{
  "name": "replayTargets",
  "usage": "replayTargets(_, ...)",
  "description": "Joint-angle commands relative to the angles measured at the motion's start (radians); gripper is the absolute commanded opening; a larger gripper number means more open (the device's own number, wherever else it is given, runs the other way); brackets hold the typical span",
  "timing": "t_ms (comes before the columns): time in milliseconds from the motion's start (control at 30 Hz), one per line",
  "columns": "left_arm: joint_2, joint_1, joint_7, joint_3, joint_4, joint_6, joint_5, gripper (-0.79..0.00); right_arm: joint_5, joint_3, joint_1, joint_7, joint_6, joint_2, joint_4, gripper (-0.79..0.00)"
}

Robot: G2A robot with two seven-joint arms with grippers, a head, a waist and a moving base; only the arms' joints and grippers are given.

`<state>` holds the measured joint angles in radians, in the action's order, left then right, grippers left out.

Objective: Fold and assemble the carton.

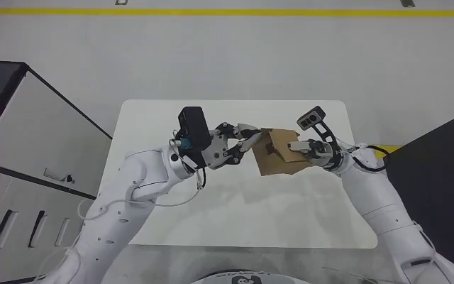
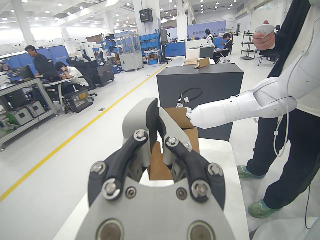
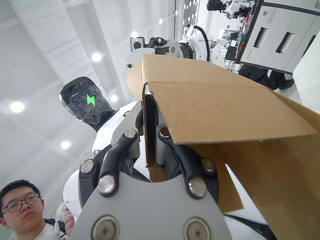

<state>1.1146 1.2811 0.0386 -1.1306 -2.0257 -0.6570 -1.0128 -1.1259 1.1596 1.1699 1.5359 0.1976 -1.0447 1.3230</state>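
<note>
CARTON (image 1: 277,150): between both grippers, in the table's (image 1: 213,213) far half | LEFT GRIPPER (image 1: 252,140): nearly shut, empty, by the carton's left side | RIGHT GRIPPER (image 1: 292,147): clamped on a wall edge | STEP: probably squaring the body; hold the right grip firm, fold along the creases, avoid twisting.

The carton (image 1: 278,151) is plain brown, the table (image 1: 213,213) white, the floor line (image 1: 227,11) bright yellow.
</note>
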Motion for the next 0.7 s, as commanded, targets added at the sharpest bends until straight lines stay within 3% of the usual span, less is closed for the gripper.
replayTargets(0,0.000,0.008,-0.006,-0.004,0.004,0.005,-0.013,-0.785,-0.013,-0.003,0.001,0.000,0.003,0.001,0.007,-0.785)
replayTargets(667,0.009,-0.017,0.007,0.060,0.053,-0.087,0.062,-0.785,-0.077,-0.049,-0.001,0.000,0.019,0.032,0.061,-0.785)
